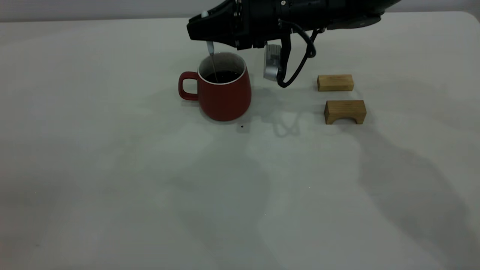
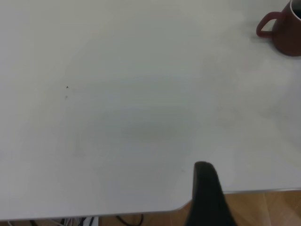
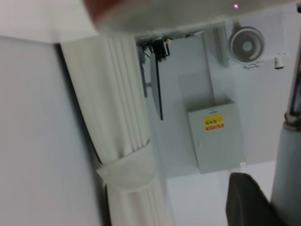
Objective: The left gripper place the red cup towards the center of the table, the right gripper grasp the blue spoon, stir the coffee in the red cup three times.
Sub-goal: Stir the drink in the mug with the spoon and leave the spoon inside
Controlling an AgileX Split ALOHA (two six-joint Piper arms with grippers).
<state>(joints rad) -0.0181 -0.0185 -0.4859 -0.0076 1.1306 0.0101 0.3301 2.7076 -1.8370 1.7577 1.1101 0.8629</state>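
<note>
Dim, even overhead light — soft arm shadows across the table (image 1: 112, 187); right wrist view blurred.

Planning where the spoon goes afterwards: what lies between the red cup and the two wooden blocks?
In the exterior view, only bare table with shadow lies between the red cup and the wooden blocks; the right tool's cable hangs above it.

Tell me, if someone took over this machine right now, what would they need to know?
Right gripper: above the red cup, shut on the blue spoon, whose lower end dips into the coffee.
Left gripper: away from the cup, near the table edge, holding nothing.
Done: cup placed, spoon picked up and in the coffee.
Left: stirring; completed stirs cannot be told.
Two wooden blocks sit beside the cup.
</note>
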